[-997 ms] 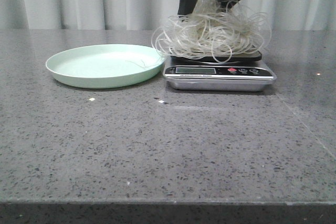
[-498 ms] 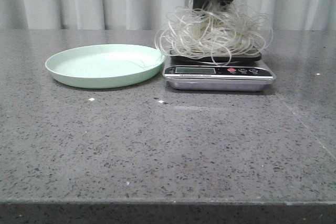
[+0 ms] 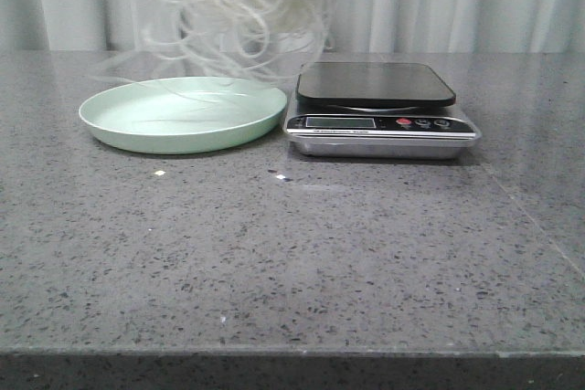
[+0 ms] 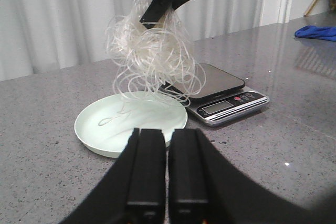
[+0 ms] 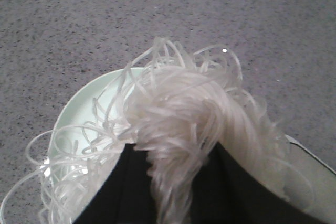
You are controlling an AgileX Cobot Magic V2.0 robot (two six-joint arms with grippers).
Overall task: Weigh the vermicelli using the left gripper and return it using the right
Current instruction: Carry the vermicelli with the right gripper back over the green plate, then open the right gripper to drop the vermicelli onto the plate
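Over the table in the front view, I see the vermicelli (image 3: 236, 11) hanging in the air above the green plate (image 3: 183, 113), a few loops trailing to its rim; the scale (image 3: 379, 111) beside it stands bare. No gripper shows here.

From the left wrist view, I note the left gripper (image 4: 167, 174) pulled back near the table, fingers nearly together and holding nothing. The right gripper (image 4: 157, 11) pinches the tangle from above.

From the right wrist view, the strands spill between the closed dark fingers (image 5: 113, 192) over the plate. I judge the return step is underway; next I must lower and release over the plate's middle.
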